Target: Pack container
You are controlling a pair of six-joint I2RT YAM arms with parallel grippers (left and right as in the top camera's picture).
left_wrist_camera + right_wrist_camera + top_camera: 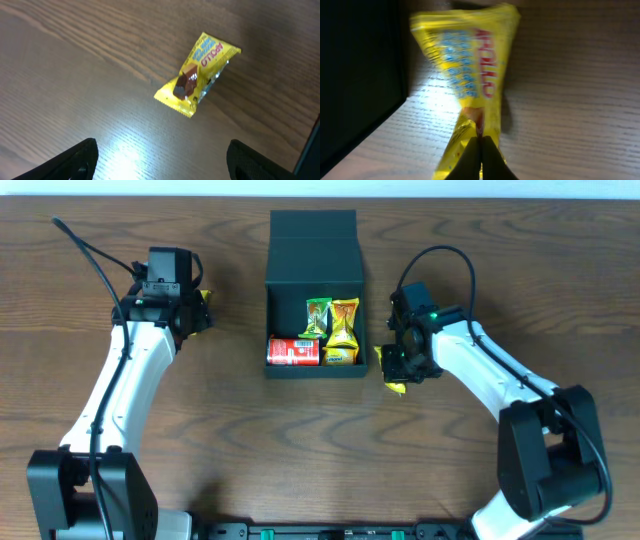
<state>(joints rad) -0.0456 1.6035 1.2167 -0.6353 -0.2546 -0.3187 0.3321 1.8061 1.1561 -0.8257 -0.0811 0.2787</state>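
Observation:
The black container (314, 245) stands open at the table's middle, its flap lid folded back. Inside lie a red can (293, 351), a green packet (317, 318) and two yellow packets (343, 330). My right gripper (398, 370) is shut on a yellow Apollo snack packet (470, 75) just right of the container's wall (355, 75). My left gripper (160, 160) is open above the table, with another yellow Apollo packet (197, 74) lying flat beyond its fingers; in the overhead view that packet (206, 300) peeks out beside the left wrist.
The wooden table (230, 440) extends around the container. Both arms' cables loop over the table at left and right.

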